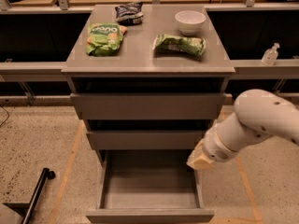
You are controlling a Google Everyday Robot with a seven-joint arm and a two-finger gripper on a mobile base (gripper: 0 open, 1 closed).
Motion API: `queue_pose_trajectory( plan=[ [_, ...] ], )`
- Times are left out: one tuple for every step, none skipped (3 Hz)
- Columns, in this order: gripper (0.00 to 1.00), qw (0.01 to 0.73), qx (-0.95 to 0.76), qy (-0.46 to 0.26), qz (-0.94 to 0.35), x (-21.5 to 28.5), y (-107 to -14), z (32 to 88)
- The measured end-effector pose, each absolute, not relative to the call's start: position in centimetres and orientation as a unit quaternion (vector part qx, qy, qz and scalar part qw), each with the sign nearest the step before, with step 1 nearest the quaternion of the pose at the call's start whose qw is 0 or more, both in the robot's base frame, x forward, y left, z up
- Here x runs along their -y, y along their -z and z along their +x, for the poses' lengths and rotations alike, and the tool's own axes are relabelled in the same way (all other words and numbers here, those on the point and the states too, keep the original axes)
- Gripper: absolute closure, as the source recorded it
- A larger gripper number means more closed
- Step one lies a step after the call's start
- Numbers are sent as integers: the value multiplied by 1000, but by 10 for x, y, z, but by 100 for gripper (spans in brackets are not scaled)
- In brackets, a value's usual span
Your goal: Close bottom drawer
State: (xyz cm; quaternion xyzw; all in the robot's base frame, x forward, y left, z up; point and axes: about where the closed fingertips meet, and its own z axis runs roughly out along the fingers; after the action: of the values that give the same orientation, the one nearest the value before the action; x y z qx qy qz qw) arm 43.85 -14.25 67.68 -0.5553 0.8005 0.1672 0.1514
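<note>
Bottom drawer (149, 186): plain matte grey. Claw (198, 161), at 4 o'clock: cream. Bench (145, 56): grey. Bowl (190, 21): white.

Warm, fairly dim light falls from overhead, brightest on the cabinet top (140, 57). Deep shadow fills the gaps under it and the recesses (37, 41) at 10 and 2 o'clock. At 4 o'clock the white arm (261, 118) glows softly, and its gripper (200, 160) hangs shaded beside the open bottom drawer (149, 215).

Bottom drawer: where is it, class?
Camera view, bottom centre: the bottom drawer stands pulled out under the middle drawer, with the tool by its right wall.
</note>
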Motion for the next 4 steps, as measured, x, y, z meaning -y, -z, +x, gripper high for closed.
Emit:
queue_pose_trajectory(
  plan=[
    [100,142,-804,-204,-541,111,-616,448],
    [100,106,-817,-252,-507,75,-544,445],
    [100,92,-818,-267,-500,70,-524,440],
    [100,81,-820,-266,-501,71,-509,432]
  ],
)
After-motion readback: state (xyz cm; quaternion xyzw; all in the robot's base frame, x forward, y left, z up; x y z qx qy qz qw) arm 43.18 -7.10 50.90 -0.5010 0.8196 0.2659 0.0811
